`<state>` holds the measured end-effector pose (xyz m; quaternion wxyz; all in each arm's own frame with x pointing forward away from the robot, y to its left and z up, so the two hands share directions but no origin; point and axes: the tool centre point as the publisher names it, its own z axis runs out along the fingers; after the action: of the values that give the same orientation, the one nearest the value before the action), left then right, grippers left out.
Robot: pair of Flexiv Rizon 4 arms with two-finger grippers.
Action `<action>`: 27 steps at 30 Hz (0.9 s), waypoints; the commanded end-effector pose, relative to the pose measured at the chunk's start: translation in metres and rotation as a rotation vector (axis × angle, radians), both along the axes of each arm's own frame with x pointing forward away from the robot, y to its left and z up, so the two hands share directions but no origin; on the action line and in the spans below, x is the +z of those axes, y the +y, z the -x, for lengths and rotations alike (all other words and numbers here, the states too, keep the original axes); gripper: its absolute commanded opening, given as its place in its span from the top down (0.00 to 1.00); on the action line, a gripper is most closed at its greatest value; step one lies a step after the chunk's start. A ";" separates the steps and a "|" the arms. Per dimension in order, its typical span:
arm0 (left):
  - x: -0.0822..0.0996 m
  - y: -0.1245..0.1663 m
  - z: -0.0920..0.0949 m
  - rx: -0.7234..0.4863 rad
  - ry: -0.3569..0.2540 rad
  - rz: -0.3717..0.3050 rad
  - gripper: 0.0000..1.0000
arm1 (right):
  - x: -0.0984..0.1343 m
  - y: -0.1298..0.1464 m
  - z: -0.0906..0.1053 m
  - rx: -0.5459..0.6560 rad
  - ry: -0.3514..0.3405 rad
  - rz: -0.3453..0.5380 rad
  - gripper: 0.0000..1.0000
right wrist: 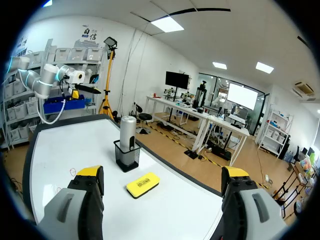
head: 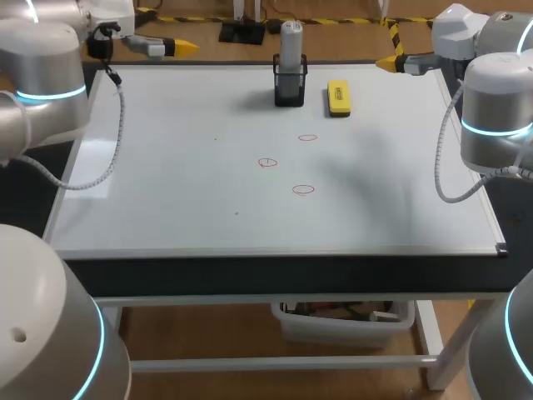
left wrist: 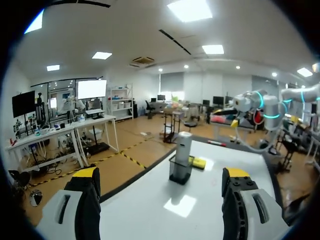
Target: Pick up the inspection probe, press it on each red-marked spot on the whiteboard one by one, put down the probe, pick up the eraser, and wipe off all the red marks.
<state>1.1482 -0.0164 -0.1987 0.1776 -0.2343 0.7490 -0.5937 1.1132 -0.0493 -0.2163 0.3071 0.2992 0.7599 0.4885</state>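
The whiteboard (head: 166, 208) lies flat and covers the table top. Its surface is white, smooth and faintly glossy, with a thin pale frame.

In the head view, three red marks (head: 303, 190) sit just toward 3 o'clock of the board's centre. They are thin hand-drawn ovals, near one another but not touching. One is nearest, a second lies toward 10 o'clock of it, and the third is farthest, at about 12 o'clock.

Near the far edge a black, square mesh holder (head: 290, 90) stands upright. The inspection probe (head: 291, 43), a grey cylinder with a rounded top, stands upright inside it. The eraser (head: 338, 97), a yellow rectangular block, lies flat just beside the holder at its 3 o'clock, apart from it.

The left gripper (head: 179, 47) sits at the far edge at 11 o'clock. The right gripper (head: 385, 62) sits at 1 o'clock. Both have their yellow-tipped fingers (left wrist: 85, 190) spread wide and hold nothing.

In the left wrist view, the probe stands ahead of the gap between the fingers, well apart from them. In the right wrist view, the eraser lies ahead of the gap, with the holder and probe beyond it.
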 end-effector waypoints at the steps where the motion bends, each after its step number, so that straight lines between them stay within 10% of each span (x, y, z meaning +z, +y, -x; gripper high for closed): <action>1: -0.012 -0.013 -0.024 -0.091 0.002 0.032 0.00 | 0.000 0.000 0.000 0.000 0.001 0.001 0.00; 27: -0.038 -0.125 -0.041 -0.440 -0.019 0.222 0.00 | 0.000 0.000 0.000 0.000 0.001 0.001 0.00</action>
<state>1.1785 -0.1322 -0.2281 0.0495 -0.1031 0.7132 -0.6916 1.1132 -0.0494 -0.2163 0.3071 0.2994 0.7599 0.4885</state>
